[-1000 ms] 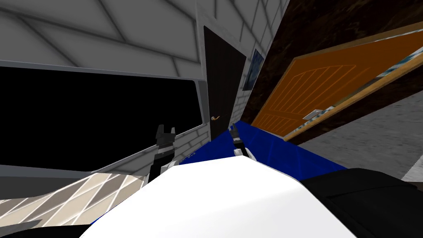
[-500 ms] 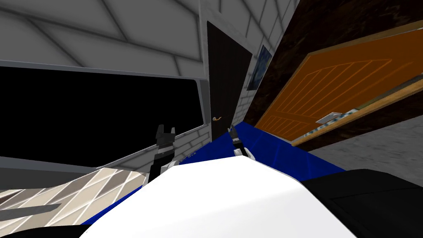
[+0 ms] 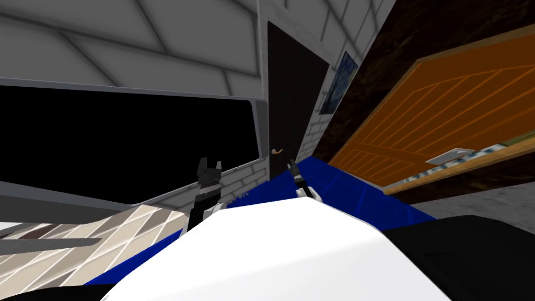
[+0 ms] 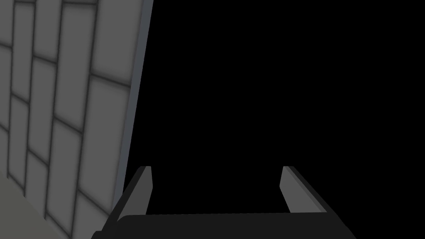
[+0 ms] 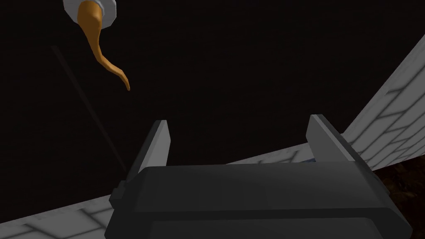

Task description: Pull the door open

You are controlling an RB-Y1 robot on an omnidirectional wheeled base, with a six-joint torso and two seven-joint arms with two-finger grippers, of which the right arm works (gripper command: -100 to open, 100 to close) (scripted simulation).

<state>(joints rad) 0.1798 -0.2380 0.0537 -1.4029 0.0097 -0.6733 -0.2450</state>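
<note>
Dark door (image 3: 292,99), apparently shut, stands in the grey tiled wall (image 3: 156,47) ahead in the head view. Its curved orange-brown handle (image 3: 276,151) lies just beyond the right claw (image 3: 292,167), while the left claw (image 3: 209,168) faces a black area (image 3: 125,141). Left wrist view: fingers (image 4: 143,186) spread, gripping nothing, black area ahead. Right wrist view: claw likewise spread and empty, handle near one finger, untouched.
</note>
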